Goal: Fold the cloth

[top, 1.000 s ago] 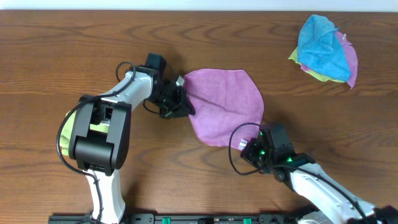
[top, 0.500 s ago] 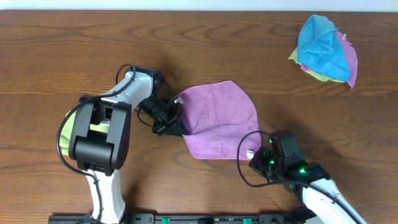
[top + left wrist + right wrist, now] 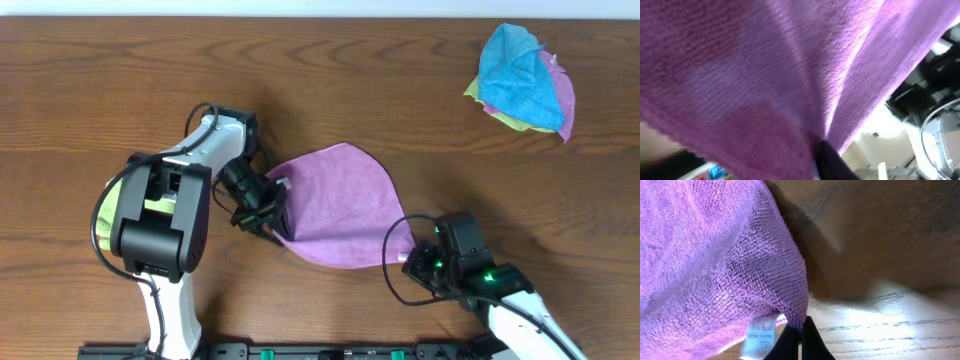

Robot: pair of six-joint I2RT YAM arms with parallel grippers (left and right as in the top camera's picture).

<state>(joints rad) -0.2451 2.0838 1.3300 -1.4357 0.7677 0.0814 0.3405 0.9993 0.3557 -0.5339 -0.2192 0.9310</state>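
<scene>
Shift: both grippers had drawn back toward the robot's side since the earlier overhead frames, and we saw the cloth (image 3: pixel 335 205) come with them.
Table (image 3: pixel 400 80): dark wood grain, carrying everything we noted.
Left arm (image 3: pixel 165 215): black and white, standing at the left and bent inward to the cloth's left edge.
Right arm (image 3: pixel 520 310): entered from the lower right corner, with green lights lit on its wrist.
Cloth: magenta-purple, at mid-table between the two grippers. It spread in a rounded shape whose peak pointed away from the robot, and a shadow lay along its far right edge.
Pile (image 3: pixel 520 75): far right corner, well apart from the cloth. A blue cloth (image 3: pixel 515 65) lay on top, with lime-green and pink edges showing beneath.
Lime-green cloth (image 3: pixel 103 215): beside the left arm's base and mostly hidden under it.
Left gripper (image 3: pixel 268 208): at the cloth's left edge. In its wrist view purple filled the frame, with folds fanning from one point at a dark fingertip (image 3: pixel 827 160), and it was opening, letting go of the cloth. We never saw both jaws.
Right gripper (image 3: pixel 408 262): at the cloth's near right corner. Its wrist view showed the tips pressed together on the hem.
White tag (image 3: pixel 760 332): small, on that same corner just beside the right fingertips; we could not read the print.
</scene>
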